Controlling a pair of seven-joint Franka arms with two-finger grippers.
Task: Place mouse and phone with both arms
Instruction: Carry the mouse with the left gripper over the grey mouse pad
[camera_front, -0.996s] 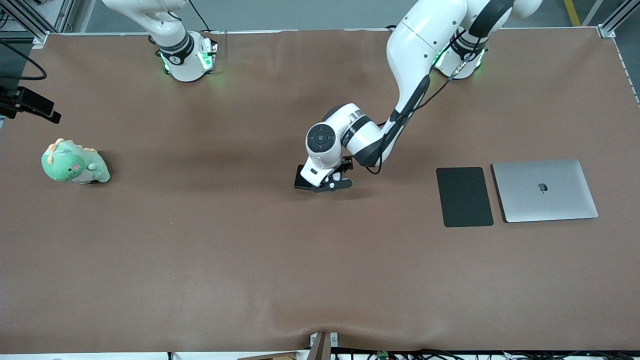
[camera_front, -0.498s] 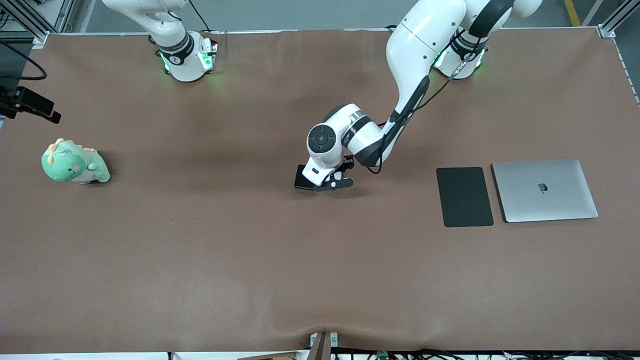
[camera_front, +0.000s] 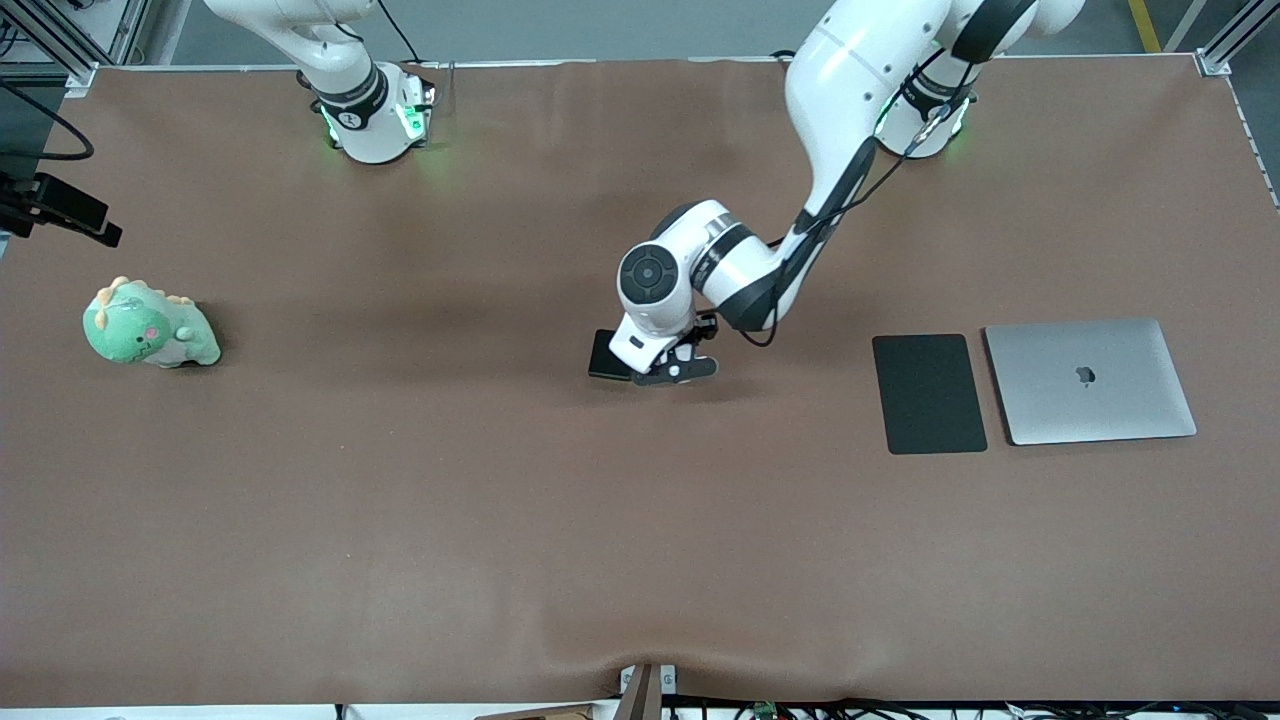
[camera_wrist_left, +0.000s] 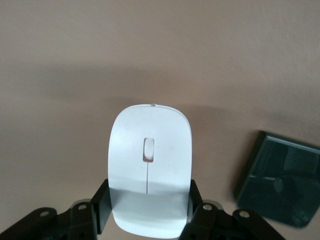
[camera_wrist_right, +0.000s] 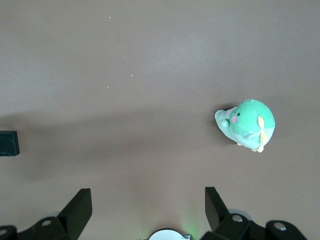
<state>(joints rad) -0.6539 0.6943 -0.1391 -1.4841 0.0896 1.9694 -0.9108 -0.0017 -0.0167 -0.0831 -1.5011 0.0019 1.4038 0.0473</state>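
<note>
The white mouse (camera_wrist_left: 149, 165) sits between the fingers of my left gripper (camera_wrist_left: 149, 200), which is shut on its sides just above the brown table. In the front view the left gripper (camera_front: 675, 368) is at the table's middle and the hand hides the mouse. The black phone (camera_front: 606, 355) lies flat right beside the gripper, toward the right arm's end; it also shows in the left wrist view (camera_wrist_left: 280, 185) and as a corner in the right wrist view (camera_wrist_right: 9, 143). My right gripper (camera_wrist_right: 147, 210) is open and empty, high over the table near its base, and waits.
A large flat black mat (camera_front: 928, 393) and a closed silver laptop (camera_front: 1088, 380) lie side by side toward the left arm's end. A green plush dinosaur (camera_front: 148, 328) sits near the right arm's end and shows in the right wrist view (camera_wrist_right: 246, 124).
My left hand has shifted slightly toward the left arm's end with the mouse in it. The phone and the right arm have not moved.
</note>
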